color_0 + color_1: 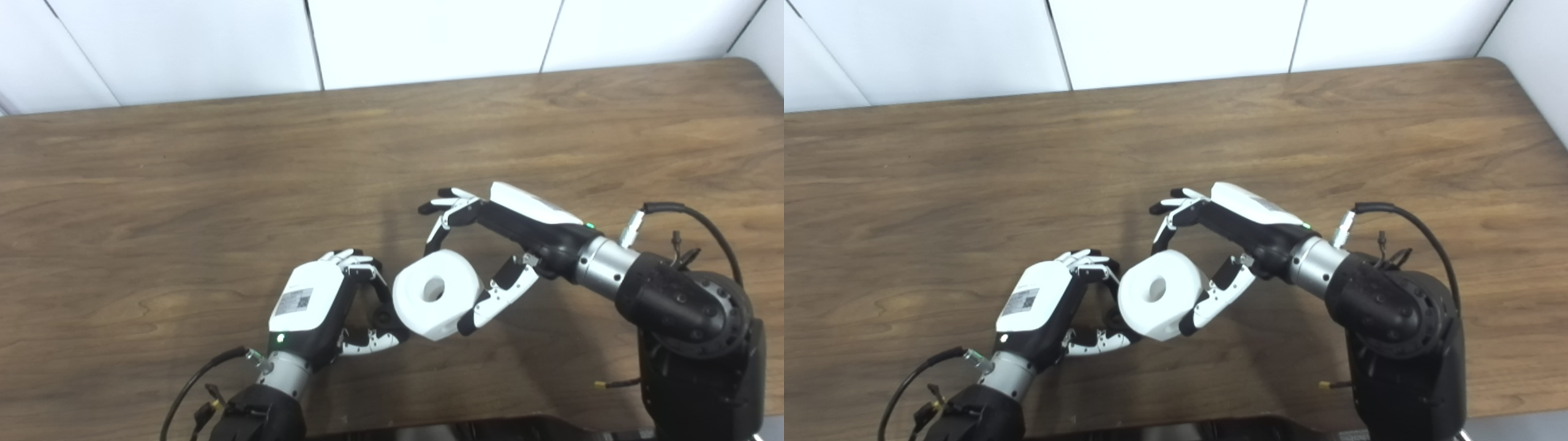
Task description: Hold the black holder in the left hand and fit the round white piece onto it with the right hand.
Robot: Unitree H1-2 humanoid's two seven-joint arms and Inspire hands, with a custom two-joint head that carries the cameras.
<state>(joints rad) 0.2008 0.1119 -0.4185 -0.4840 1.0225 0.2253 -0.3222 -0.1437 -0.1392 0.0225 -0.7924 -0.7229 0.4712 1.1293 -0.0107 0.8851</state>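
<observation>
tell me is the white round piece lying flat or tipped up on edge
Tipped up: the round white piece shows its center hole toward the camera, gripped by the right robot hand beside the left robot hand.

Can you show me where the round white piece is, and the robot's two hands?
round white piece (436, 293): left eye view, on its flat face beside the hole.
left hand (313, 300): left eye view, on its white back cover.
right hand (1240, 223): right eye view, on its palm body.

Round white piece (436, 294) between hands
</observation>
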